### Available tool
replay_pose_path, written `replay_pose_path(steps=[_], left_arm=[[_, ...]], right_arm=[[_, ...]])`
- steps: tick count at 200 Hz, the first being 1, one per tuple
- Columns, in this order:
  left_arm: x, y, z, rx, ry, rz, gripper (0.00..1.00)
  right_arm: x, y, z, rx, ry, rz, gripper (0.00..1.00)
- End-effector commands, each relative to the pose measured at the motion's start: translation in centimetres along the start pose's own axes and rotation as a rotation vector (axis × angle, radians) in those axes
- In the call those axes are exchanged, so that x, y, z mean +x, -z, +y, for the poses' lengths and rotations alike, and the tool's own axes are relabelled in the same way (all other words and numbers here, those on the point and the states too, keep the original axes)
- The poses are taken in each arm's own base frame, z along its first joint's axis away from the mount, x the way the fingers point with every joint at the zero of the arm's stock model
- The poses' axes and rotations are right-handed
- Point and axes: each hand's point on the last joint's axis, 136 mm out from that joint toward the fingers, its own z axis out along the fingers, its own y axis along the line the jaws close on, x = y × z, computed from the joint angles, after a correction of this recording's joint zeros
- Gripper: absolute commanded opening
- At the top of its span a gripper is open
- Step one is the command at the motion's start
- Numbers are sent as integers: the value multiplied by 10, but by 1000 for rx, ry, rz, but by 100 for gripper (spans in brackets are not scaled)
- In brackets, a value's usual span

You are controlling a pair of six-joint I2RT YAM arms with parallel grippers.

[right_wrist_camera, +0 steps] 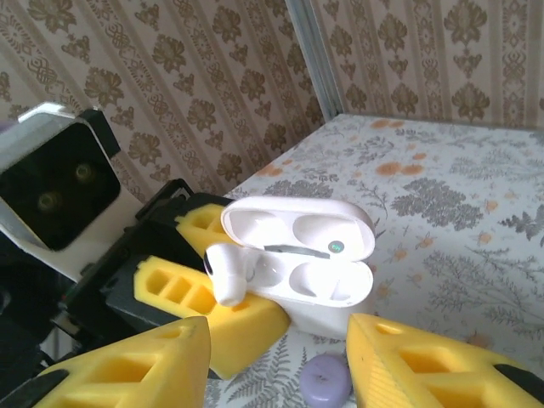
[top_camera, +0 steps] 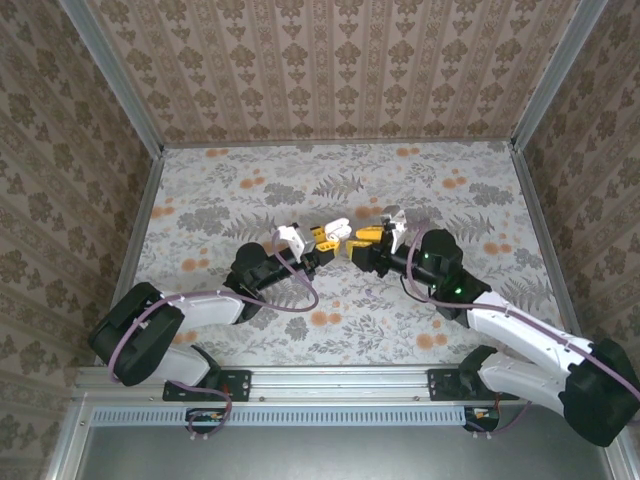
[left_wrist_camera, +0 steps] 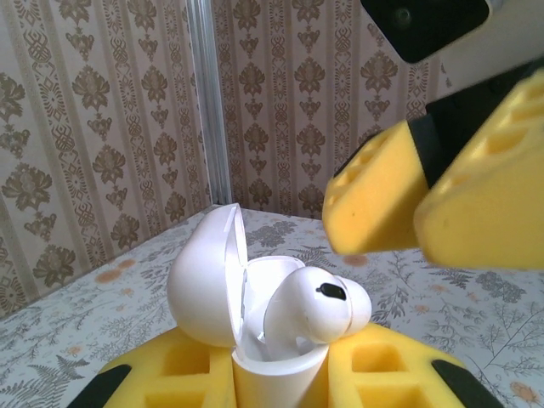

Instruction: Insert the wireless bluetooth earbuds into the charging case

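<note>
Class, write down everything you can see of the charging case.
The case is white, glossy plastic with rounded corners. Its hinged lid stands open. One earbud rests partly in one well, sticking out and not seated; the other well is empty. The left claw grips the case's body between its yellow fingers.

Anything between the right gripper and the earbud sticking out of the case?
Nothing visible. The earbud protrudes from the open case, and only a bare gap separates it from the open right gripper.
</note>
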Motion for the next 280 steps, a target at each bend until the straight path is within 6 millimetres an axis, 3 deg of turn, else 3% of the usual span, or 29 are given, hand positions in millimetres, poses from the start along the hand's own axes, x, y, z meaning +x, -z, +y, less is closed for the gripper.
replay_pose_path(steps=[1, 54, 98, 280], left_arm=[[-15, 1, -10, 31, -71, -41, 11], [-8, 6, -11, 21, -128, -1, 11], [-7, 8, -11, 17, -141, 12, 11], [-5, 7, -11, 15, -127, 19, 11]], right_arm=[[5, 8, 4, 32, -125, 147, 46], [-3, 15, 23, -23, -305, 231, 39], [6, 8, 33, -95, -421, 263, 34], [6, -16, 21, -73, -374, 261, 34]])
